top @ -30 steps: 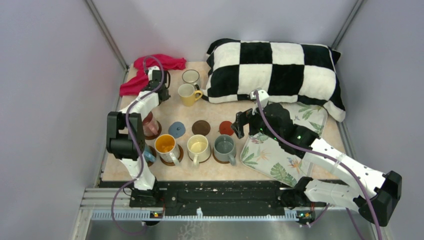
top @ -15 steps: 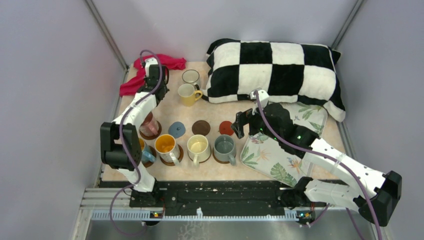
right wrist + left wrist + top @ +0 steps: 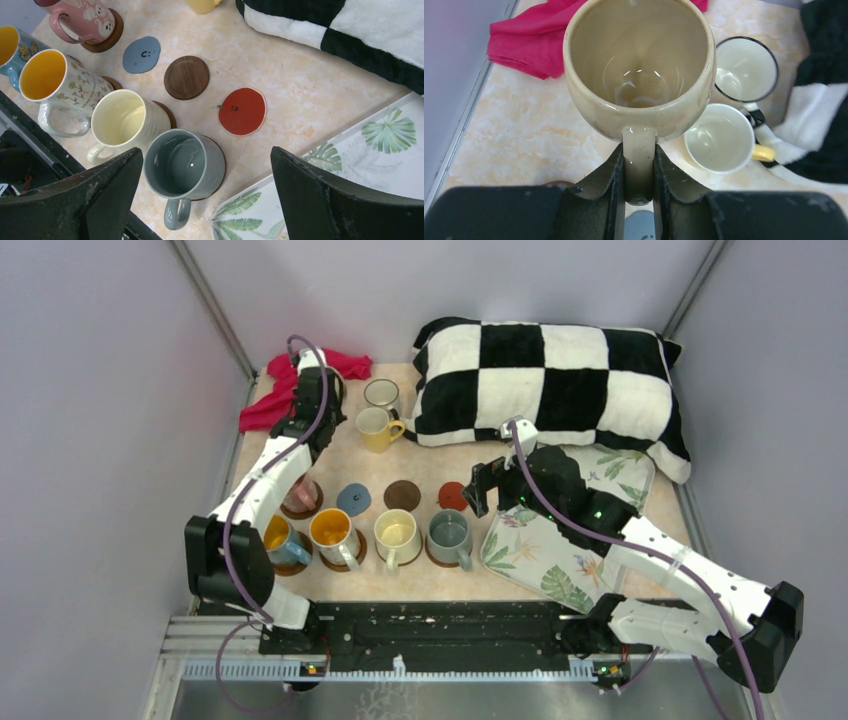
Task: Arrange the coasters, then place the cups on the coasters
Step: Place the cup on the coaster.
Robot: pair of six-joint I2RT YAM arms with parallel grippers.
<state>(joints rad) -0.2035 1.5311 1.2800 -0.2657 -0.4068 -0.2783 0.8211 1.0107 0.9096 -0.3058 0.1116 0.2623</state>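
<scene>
1. Left end effector (image 3: 639, 167) pinching tan mug (image 3: 639, 65) by handle at far-left tabletop (image 3: 524, 130); seemingly lifted, height unclear.
2. Bare blue-grey coaster (image 3: 353, 499), brown coaster (image 3: 402, 494), red coaster (image 3: 452, 496): nearward, rightward of mug.
3. Right end effector (image 3: 476, 488) spread wide beside red coaster.
4. Yellow mug (image 3: 719, 137) just right of carry path.

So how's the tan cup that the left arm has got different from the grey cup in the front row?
The tan cup is pinched by its handle in the left gripper; the grey cup stands free, with nothing gripping it. The grey cup sits on a brown coaster; the tan cup rests on none. The tan cup is glossy beige and rounded; the grey cup is slate and straighter-sided. Both are upright, empty and have one handle.
</scene>
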